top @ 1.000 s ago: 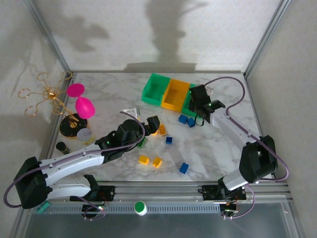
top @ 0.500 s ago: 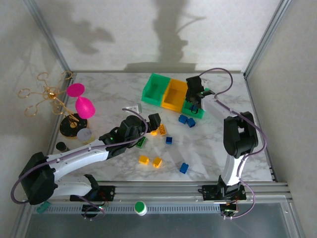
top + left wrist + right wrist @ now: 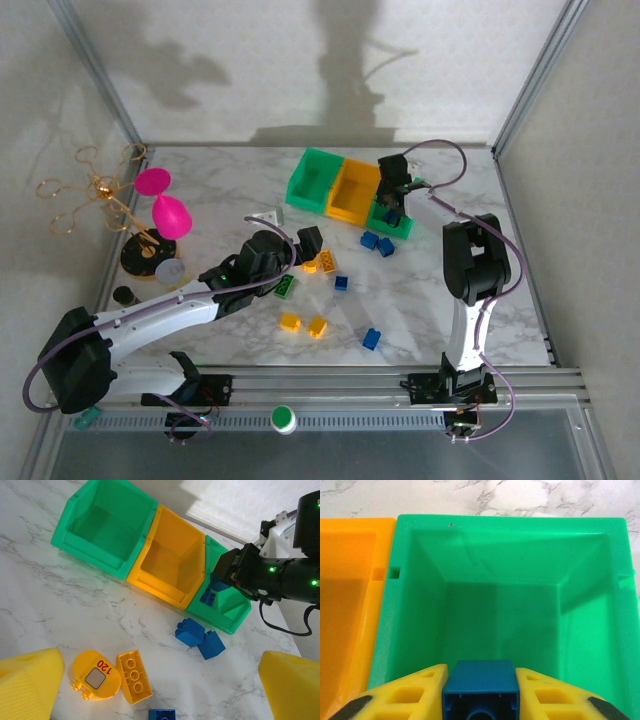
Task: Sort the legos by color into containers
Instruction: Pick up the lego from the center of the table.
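Three joined bins stand at the back: a green bin, an orange bin and a second green bin. My right gripper hovers over the second green bin, shut on a blue brick; that brick shows again in the left wrist view. My left gripper is open above a yellow brick and a round yellow piece. Two blue bricks lie just in front of the bins. More bricks sit mid-table: blue, blue, green, two yellow.
One pink goblet and a gold wire stand occupy the left side, with small jars near them. A white bracket is mounted on the left arm. Frame posts border the table on both sides.
My right arm came down over the right green bin, carrying the blue brick. My left gripper edged slightly forward over the yellow pieces.
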